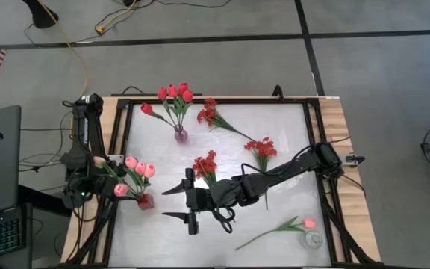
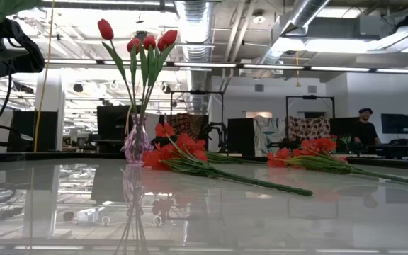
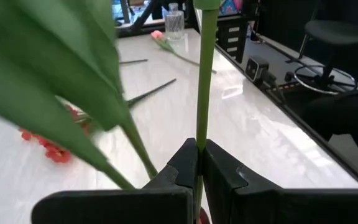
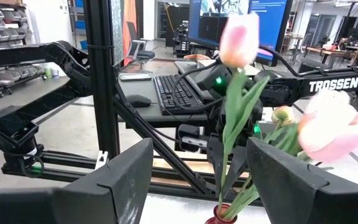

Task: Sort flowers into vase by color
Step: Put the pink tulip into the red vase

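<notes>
Near the table's left edge, my left gripper (image 3: pixel 198 163) is pinched tight on a pink tulip (image 1: pixel 98 161) stem, holding it upright so it can drop straight into the red vase (image 1: pixel 145 200) with the other pink ones. My right gripper (image 1: pixel 187 202) hangs with its fingers spread wide, facing that vase from mid-table, ready to steady it, I judge. Red tulips already stand in the purple vase (image 1: pixel 180 134) toward the far edge; the red sprays (image 1: pixel 206 164) and a last pink tulip (image 1: pixel 304 223) lie loose.
</notes>
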